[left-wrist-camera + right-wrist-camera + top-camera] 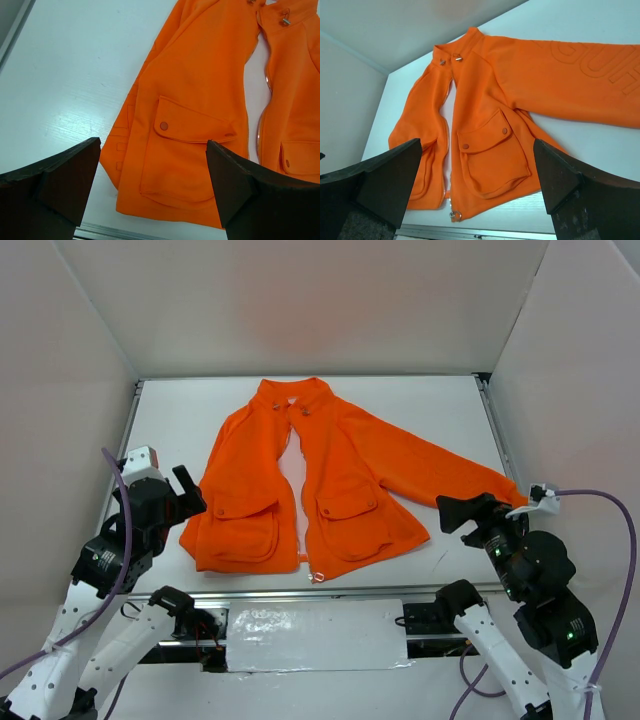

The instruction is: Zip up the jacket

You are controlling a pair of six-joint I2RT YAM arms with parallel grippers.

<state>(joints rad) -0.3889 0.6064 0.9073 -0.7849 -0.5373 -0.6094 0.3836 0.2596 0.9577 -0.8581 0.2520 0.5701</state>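
Note:
The orange jacket (330, 480) lies flat on the white table, collar at the far side, hem toward me. Its front is unzipped, with pale lining showing in the gap. The silver zipper pull (318, 577) sits at the bottom of the hem and shows in the right wrist view (455, 216). The jacket also shows in the left wrist view (200, 115) and the right wrist view (490, 125). My left gripper (185, 490) is open and empty, left of the jacket's hem. My right gripper (460, 512) is open and empty, right of the hem, near the sleeve.
The white table (180, 420) is enclosed by pale walls on the left, back and right. A metal rail (300, 592) runs along its near edge. One sleeve (450, 475) stretches toward the right wall.

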